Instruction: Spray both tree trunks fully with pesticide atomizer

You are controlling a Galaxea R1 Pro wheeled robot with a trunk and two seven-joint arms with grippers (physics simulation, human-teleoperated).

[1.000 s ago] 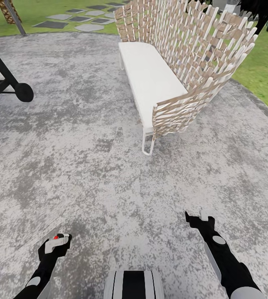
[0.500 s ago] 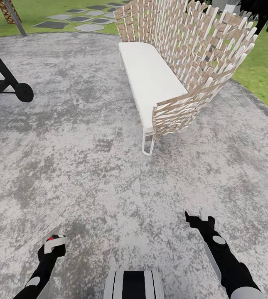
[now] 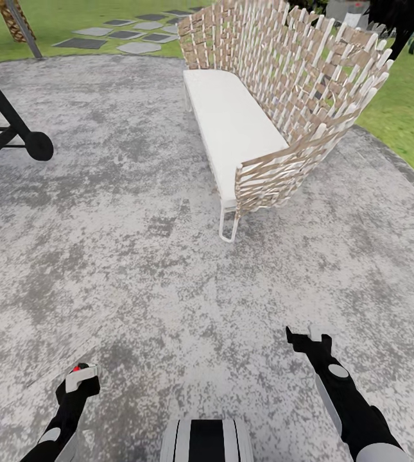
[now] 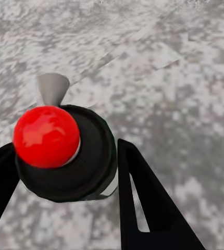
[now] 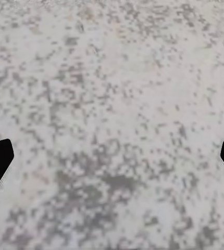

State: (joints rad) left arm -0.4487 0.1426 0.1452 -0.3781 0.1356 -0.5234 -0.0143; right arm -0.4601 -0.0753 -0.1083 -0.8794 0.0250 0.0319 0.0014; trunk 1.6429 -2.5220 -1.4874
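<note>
Where pincer (image 4: pixel 65 172) grips, atomizer (image 4: pixel 65 156) body visible.

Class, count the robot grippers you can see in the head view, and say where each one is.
2. The left gripper is at the lower left, closed around the pesticide atomizer; the right gripper is at the lower right, open above the floor.

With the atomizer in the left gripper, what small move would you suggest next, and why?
Probably turn the base toward the lawn. The left gripper is shut on the pesticide atomizer, its fingers beside the dark body, and ahead are the wicker bench and floor, no pale trunk.
</note>
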